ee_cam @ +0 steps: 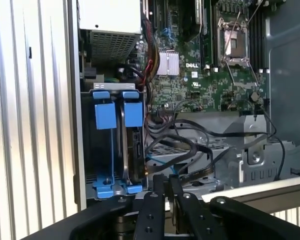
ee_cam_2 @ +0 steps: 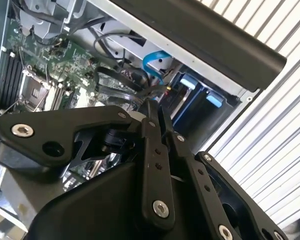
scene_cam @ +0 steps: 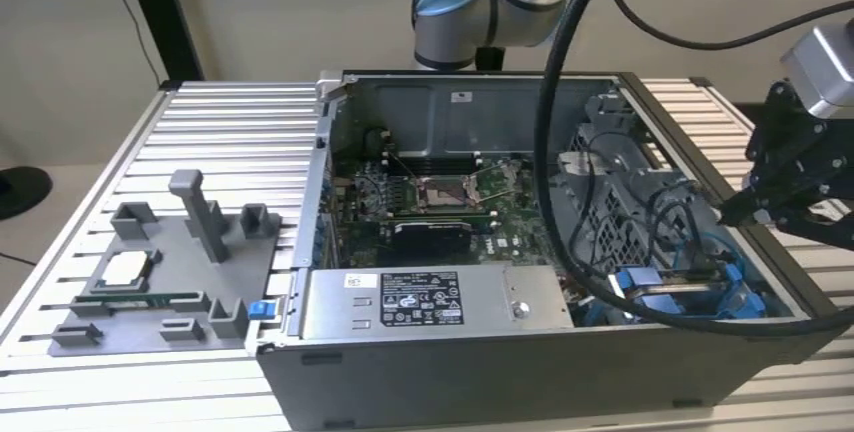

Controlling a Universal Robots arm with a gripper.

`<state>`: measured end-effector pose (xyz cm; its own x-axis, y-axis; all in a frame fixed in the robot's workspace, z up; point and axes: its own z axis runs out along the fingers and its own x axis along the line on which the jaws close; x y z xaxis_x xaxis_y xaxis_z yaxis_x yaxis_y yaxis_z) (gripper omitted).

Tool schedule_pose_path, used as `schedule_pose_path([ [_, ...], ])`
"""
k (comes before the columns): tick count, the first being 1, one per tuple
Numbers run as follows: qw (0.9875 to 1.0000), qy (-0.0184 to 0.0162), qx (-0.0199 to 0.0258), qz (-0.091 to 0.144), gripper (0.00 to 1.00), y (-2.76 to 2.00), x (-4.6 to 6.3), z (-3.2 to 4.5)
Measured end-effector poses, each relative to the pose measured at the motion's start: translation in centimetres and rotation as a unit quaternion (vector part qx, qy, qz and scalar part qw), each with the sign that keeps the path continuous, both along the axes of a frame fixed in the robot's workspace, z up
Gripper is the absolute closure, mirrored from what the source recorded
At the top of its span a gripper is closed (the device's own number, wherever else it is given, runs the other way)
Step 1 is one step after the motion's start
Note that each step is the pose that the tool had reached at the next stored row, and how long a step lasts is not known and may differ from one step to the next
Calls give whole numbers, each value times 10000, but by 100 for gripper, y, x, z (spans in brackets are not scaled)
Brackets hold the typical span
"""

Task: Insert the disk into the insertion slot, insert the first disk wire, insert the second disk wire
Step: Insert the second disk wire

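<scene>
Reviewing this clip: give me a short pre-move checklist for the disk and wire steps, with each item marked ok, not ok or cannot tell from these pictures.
1. Disk seated in the insertion slot: ok; its blue carrier stands inside the drive cage in the first wrist view.
2. Gripper closed: ok; fingers meet in both wrist views.
3. Wire held between the fingers: cannot tell; loose black cables lie near the tips.
4. First disk wire plugged into the disk: cannot tell; the connector end is not clear.
5. Gripper position: ok; in the exterior view it hangs over the case's edge, at the exterior view's right.
</scene>
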<state>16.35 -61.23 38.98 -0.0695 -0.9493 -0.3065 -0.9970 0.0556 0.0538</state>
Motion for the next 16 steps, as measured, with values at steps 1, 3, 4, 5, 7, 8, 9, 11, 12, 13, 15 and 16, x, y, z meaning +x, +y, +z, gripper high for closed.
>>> schedule_pose_path([
  [1, 10000, 0, 1, -5, 100, 0, -27, 12],
  [3, 10000, -1, 4, -14, 100, 0, -76, 33],
  [4, 10000, -1, 5, -18, 100, 0, -98, 42],
  [5, 10000, -1, 5, -21, 100, 0, -118, 49],
  [7, 10000, -2, 5, -27, 100, 0, -158, 64],
  [8, 10000, -2, 5, -30, 100, 0, -177, 71],
  [9, 10000, -2, 5, -33, 100, 0, -195, 78],
  [11, 10000, -3, 6, -36, 100, 0, -230, 90],
  [12, 10000, -4, 6, -38, 100, 0, -246, 97],
  [13, 10000, -4, 7, -39, 100, 0, -260, 102],
  [15, 10000, -6, 6, -40, 100, -1, -282, 108],
  [16, 10000, -7, 6, -40, 100, -1, -288, 109],
])
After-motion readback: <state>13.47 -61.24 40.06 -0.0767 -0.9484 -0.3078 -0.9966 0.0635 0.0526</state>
